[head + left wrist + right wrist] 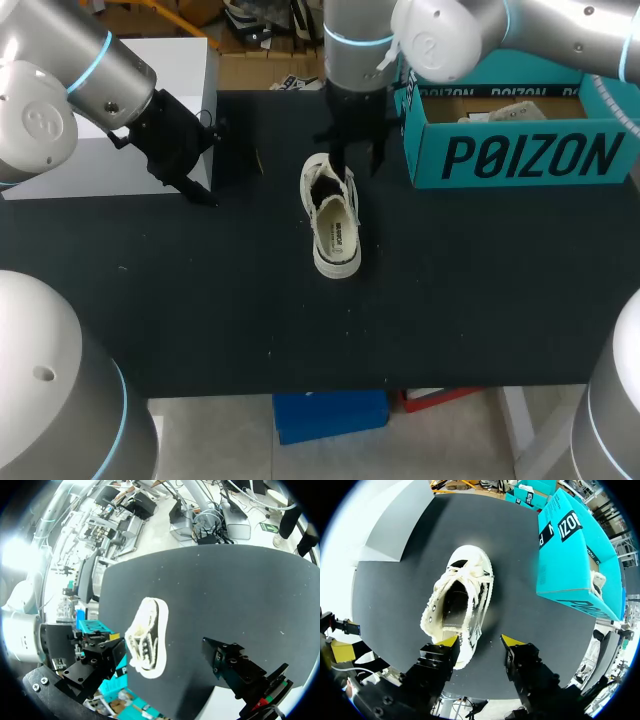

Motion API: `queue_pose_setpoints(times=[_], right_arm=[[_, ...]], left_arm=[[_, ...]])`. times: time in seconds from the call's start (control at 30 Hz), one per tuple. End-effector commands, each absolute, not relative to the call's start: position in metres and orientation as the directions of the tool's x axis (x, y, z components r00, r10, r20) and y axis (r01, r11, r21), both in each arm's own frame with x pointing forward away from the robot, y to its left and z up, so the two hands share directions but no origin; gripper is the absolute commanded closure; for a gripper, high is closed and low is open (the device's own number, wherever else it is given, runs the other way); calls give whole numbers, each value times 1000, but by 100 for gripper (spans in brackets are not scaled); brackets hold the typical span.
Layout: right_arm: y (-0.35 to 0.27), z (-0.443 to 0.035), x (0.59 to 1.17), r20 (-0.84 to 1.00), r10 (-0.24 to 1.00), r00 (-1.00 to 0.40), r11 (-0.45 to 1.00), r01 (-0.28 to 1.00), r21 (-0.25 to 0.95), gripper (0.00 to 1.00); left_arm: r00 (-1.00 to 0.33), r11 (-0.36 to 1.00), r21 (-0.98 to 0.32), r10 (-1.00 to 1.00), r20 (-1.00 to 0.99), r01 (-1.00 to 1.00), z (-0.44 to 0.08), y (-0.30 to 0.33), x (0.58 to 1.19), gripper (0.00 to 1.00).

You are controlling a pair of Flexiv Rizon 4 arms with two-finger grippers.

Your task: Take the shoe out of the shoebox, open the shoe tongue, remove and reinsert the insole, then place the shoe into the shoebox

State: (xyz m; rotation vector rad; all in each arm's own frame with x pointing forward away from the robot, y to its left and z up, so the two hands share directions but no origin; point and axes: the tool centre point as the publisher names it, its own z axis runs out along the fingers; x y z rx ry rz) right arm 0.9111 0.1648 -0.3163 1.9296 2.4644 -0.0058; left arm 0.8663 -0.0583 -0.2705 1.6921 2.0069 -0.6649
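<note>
A cream low-top shoe (333, 225) lies on the black table (200, 300), heel toward the front edge, laces loosened and its mouth wide open. My right gripper (358, 162) hangs part open above the shoe. In the right wrist view one yellow tip sits over the heel of the shoe (460, 600) and the other over bare table, so the right gripper (480, 641) holds nothing. The teal shoebox (520, 150) stands open at the back right. My left gripper (195, 190) is wide open and well to the left of the shoe (147, 637).
A white box (150, 100) stands at the back left behind my left gripper. Inside the shoebox (570, 555) lies something pale (597, 580). Bare black tabletop stretches in front of the shoe and to both its sides.
</note>
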Motion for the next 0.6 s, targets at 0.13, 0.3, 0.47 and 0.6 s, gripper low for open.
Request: queue_pose_setpoints(times=[0.13,0.3,0.47,0.6], right_arm=[[177,-331,913,12,971,-240,240,971,-2,51],[180,-340,912,27,971,-238,239,971,-8,51],[178,-350,909,38,972,-230,231,973,-17,52],[172,-354,909,38,973,-228,229,973,-23,57]], left_arm=[[-160,142,-79,779,-606,987,-272,-58,865,0],[-160,142,-79,779,-606,987,-272,-58,865,0],[-160,142,-79,779,-606,987,-272,-58,865,0],[-160,142,-79,779,-606,987,-272,-58,865,0]])
